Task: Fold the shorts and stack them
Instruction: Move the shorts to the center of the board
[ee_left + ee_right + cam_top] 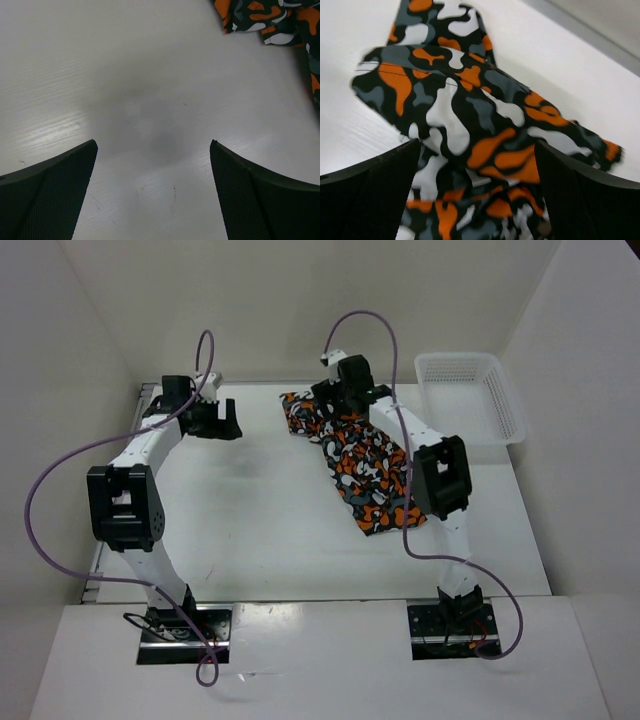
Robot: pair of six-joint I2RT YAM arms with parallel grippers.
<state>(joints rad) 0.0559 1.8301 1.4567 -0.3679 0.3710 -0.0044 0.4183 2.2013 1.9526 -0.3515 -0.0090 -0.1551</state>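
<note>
While the shorts [365,465] lie crumpled and partly folded over themselves on the table [250,520], right of its centre, their long axis runs on a diagonal from a far-left corner near the back edge to a near-right corner beside the right arm's forearm housing. The right gripper [476,146] hangs over the far end of that axis: in the wrist view its two fingers [365,200] stand wide apart, one on either side of the printed cloth, with nothing pinched between them; whether the tips touch the fabric cannot be told. The left gripper [213,420] is likewise spread and empty, poised above bare table to the left of the garment and well apart from it, so that only the cloth's far-left corner enters the upper right of its wrist view. Judged from this layout, the right arm is much the nearer, the cloth lying directly beneath its claw, whereas the left claw would have to travel rightward to reach the far-left corner. No neat fold is yet evident, and a fold would probably be made across or along the diagonal, so a grasp should be taken at a corner or hem, not mid-panel. The basket [508,405] sits at the far right, apart from the shorts.
</note>
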